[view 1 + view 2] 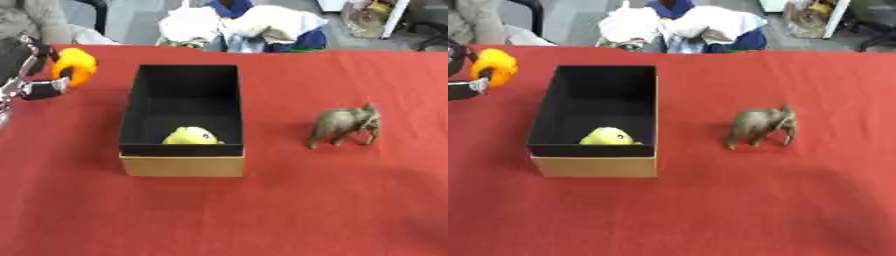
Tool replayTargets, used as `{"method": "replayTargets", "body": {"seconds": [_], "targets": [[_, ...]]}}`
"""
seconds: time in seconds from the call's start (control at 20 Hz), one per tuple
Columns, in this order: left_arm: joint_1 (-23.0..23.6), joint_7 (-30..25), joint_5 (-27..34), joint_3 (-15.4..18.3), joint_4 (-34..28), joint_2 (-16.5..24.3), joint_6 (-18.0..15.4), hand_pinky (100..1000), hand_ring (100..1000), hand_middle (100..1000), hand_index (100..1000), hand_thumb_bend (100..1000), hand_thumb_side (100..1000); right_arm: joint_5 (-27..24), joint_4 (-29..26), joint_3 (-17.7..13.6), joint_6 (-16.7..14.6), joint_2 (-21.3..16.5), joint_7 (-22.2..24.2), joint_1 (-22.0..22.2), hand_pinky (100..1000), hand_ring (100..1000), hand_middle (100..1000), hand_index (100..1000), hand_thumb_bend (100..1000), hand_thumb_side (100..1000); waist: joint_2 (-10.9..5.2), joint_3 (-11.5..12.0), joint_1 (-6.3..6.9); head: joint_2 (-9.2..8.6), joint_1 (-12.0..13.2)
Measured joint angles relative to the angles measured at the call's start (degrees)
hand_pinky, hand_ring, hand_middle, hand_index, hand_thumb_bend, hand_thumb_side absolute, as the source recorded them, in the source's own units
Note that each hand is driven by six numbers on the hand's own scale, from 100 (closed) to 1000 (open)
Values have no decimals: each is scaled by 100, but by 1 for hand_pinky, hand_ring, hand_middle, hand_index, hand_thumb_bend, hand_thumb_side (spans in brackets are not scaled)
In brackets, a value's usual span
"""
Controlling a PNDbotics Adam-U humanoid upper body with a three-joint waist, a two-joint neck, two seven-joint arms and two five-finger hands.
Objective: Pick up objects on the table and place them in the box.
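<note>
Orange toy (77, 65) held in curled left hand (35, 75), beside box (181, 165). Yellow toy (191, 136) already inside. Next: orange toy carried over box, dropped. Elephant (344, 126) waits. Right hand unseen.

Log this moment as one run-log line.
left hand: shut on orange toy | box: holds yellow toy | elephant: on table, right of box
</note>
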Motion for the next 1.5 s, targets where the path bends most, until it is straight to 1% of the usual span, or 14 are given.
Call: {"method": "replayTargets", "body": {"seconds": [0.2, 0.3, 0.5, 0.65, 0.9, 1.0, 1.2, 1.25, 1.3, 1.35, 1.4, 1.45, 1.5], "targets": [[39, -220, 541, -5, -534, 125, -78, 304, 200, 193, 329, 124, 100, 0, -5, 0, 34, 0, 20, 34, 811, 710, 721, 851, 100, 643, -111, 63, -2, 17, -5], [45, -365, 773, -42, -892, 181, -99, 305, 201, 194, 329, 151, 100, 0, -11, -1, 54, 0, 20, 71, 811, 710, 721, 851, 100, 644, -148, 78, -3, 30, -6], [28, -707, 1127, -240, -1658, 197, -155, 309, 205, 198, 333, 185, 100, 0, -43, -1, 91, 4, 22, 84, 811, 711, 721, 851, 100, 644, -229, 85, -7, 42, -2], [-59, -1003, 1269, -455, -2088, 185, -216, 314, 208, 203, 339, 200, 100, 0, -70, -1, 126, 8, 22, 125, 811, 711, 721, 851, 100, 644, -284, 90, -16, 43, 29], [-256, -1496, 1216, -893, -2469, -80, -407, 330, 219, 218, 357, 227, 100, 0, -85, -1, 162, 54, 39, 158, 812, 712, 722, 851, 100, 644, -349, 102, -24, 46, 107], [-315, -1679, 1102, -1067, -2504, -229, -509, 342, 230, 229, 371, 216, 100, 0, -108, -1, 173, 58, 45, 176, 812, 712, 721, 851, 100, 645, -368, 104, -23, 48, 132], [-366, -1986, 795, -1323, -2446, -554, -706, 372, 259, 262, 407, 199, 130, 0, -111, 1, 197, 92, 68, 177, 812, 712, 721, 851, 100, 645, -374, 107, -32, 48, 162], [-375, -2042, 722, -1368, -2408, -629, -753, 410, 302, 303, 451, 188, 149, 0, -112, 1, 198, 101, 69, 177, 812, 712, 721, 851, 100, 645, -374, 107, -36, 48, 171], [-376, -2099, 653, -1409, -2371, -695, -806, 429, 333, 336, 483, 179, 162, 0, -112, 1, 200, 101, 71, 177, 812, 712, 720, 850, 100, 645, -374, 106, -39, 48, 181], [-376, -2161, 602, -1449, -2338, -758, -862, 454, 371, 380, 528, 194, 173, 0, -113, 1, 205, 101, 76, 178, 812, 712, 720, 850, 100, 645, -374, 106, -40, 48, 193], [-376, -2226, 573, -1487, -2316, -816, -923, 459, 377, 390, 535, 201, 175, 0, -113, 1, 208, 102, 80, 178, 812, 712, 720, 850, 100, 645, -374, 106, -40, 48, 200], [-375, -2290, 557, -1522, -2311, -862, -985, 522, 457, 484, 651, 278, 230, 0, -113, 2, 212, 103, 84, 179, 812, 711, 719, 850, 100, 645, -374, 106, -42, 48, 204], [-365, -2356, 549, -1553, -2318, -889, -1051, 533, 467, 499, 670, 286, 277, 0, -113, 2, 215, 103, 89, 179, 812, 711, 719, 850, 100, 645, -374, 106, -43, 48, 206]]}}
